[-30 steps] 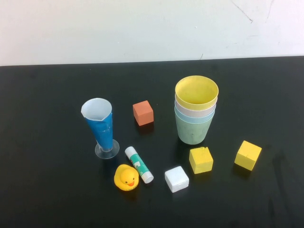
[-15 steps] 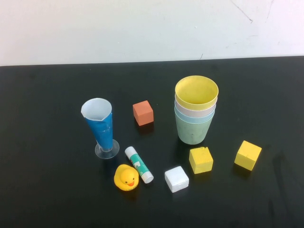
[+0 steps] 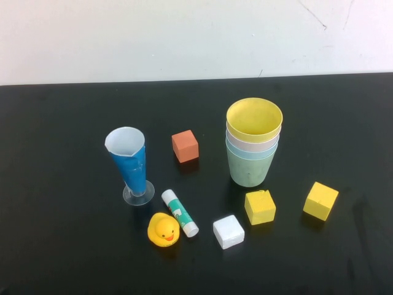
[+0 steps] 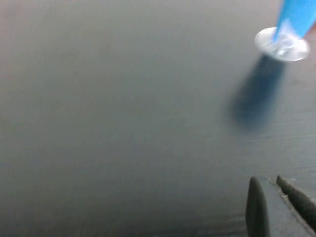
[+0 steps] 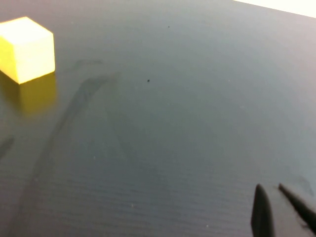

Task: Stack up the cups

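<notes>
The four cups stand nested in one upright stack right of the table's centre. The yellow cup (image 3: 253, 120) is on top, then a pink rim (image 3: 252, 145), a light blue rim (image 3: 252, 153), and the pale green cup (image 3: 249, 169) at the bottom. Neither arm shows in the high view. My left gripper (image 4: 267, 180) hovers over bare black table, its tips close together and empty. My right gripper (image 5: 269, 186) is likewise over bare table, tips close together, holding nothing.
A tall blue cone glass (image 3: 129, 163) stands left; its clear foot shows in the left wrist view (image 4: 281, 44). Around it lie an orange cube (image 3: 185, 145), glue stick (image 3: 179, 212), rubber duck (image 3: 163, 230), white cube (image 3: 228, 232) and two yellow cubes (image 3: 260, 206) (image 3: 320, 200); one shows in the right wrist view (image 5: 27, 48).
</notes>
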Controlling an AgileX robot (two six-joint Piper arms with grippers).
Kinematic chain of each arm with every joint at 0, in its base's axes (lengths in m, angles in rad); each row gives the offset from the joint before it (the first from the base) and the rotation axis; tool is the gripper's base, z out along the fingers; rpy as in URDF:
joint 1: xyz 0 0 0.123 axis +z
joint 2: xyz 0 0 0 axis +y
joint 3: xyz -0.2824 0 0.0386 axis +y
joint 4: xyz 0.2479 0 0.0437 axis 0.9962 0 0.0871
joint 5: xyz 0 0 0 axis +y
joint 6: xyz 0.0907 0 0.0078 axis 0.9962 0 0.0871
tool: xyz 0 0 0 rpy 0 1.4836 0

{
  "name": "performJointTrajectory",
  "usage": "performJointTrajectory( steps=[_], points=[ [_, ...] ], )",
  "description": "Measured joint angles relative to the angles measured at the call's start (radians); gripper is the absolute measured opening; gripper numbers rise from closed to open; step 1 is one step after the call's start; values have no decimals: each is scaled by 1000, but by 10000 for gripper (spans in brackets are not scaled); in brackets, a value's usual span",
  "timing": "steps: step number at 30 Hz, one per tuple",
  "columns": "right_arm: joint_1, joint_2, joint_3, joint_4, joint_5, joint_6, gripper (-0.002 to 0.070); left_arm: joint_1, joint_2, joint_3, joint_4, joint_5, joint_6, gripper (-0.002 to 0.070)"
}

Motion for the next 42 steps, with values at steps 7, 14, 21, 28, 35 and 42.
performJointTrajectory(
  steps=[7,14,21,28,35,42],
  points=[
    [0,0,0,0,0,0,-1,255,-172,82,-208,-96,331,0],
    [0,0,0,0,0,0,-2,446,-227,177,-343,-175,460,-1],
    [0,0,0,0,0,0,-2,456,-229,238,-383,-270,475,-1],
    [0,0,0,0,0,0,-2,456,-229,238,-437,-266,625,-1],
    [0,0,0,0,0,0,-2,461,-229,238,-448,-266,673,-1],
    [0,0,0,0,0,0,-2,462,-229,238,-448,-266,676,-1]
  ],
)
